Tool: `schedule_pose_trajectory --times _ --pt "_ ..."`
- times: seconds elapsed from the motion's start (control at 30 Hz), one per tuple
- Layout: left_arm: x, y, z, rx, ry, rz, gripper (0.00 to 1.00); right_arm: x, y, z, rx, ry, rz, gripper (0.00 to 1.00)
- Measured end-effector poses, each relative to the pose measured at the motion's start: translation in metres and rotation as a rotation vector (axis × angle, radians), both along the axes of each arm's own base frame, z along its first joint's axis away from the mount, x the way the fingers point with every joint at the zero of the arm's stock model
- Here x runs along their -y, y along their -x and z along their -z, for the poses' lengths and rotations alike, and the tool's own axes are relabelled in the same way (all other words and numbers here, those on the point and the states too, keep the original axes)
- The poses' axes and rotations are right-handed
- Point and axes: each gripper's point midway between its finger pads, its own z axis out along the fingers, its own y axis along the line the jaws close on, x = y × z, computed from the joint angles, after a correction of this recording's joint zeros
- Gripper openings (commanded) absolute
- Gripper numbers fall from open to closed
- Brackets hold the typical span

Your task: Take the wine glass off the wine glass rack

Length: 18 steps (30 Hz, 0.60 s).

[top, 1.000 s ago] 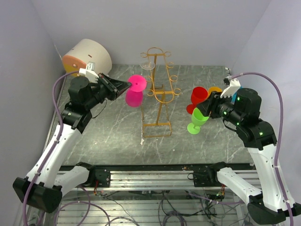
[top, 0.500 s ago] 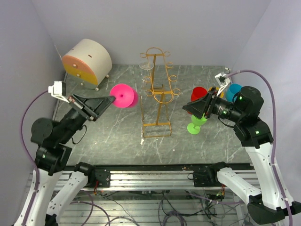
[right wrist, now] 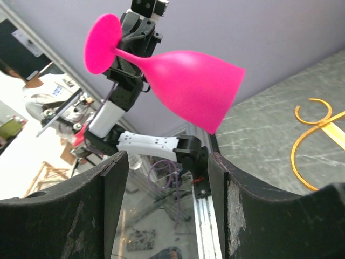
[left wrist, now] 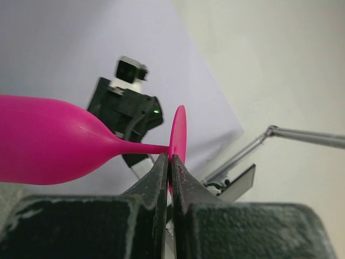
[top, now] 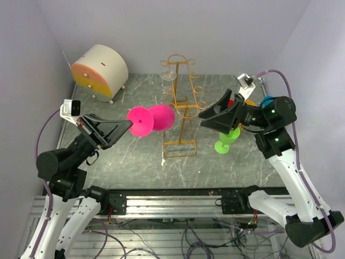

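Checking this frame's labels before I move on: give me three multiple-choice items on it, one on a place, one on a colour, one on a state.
1. Where is the pink glass?
A. in the air, beside the rack
B. hanging on the rack
C. standing inside the rack's base

2. What colour is the stemmed glass standing right of the rack?
A. black
B. green
C. white

3. How is the right gripper?
A. shut on the pink glass
B. shut on the rack
C. open

Answers:
1 A: the left gripper pinches its foot and holds it sideways off the rack.
2 B: its bowl and foot are both green.
3 C: its fingers stand wide apart, gripping nothing.
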Motion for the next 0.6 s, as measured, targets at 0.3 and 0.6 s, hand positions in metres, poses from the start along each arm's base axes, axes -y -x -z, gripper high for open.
schedule_pose_trajectory --times 0.3,0.6 --pt "-0.011 0.046 -0.042 0.159 0.056 0.049 0.1 -0.046 0.015 0.006 -0.028 -0.003 -0.16 0.6" --pt "-0.016 0.062 -0.05 0.208 0.073 0.057 0.09 -0.061 0.02 -0.008 0.043 -0.039 -0.201 0.6"
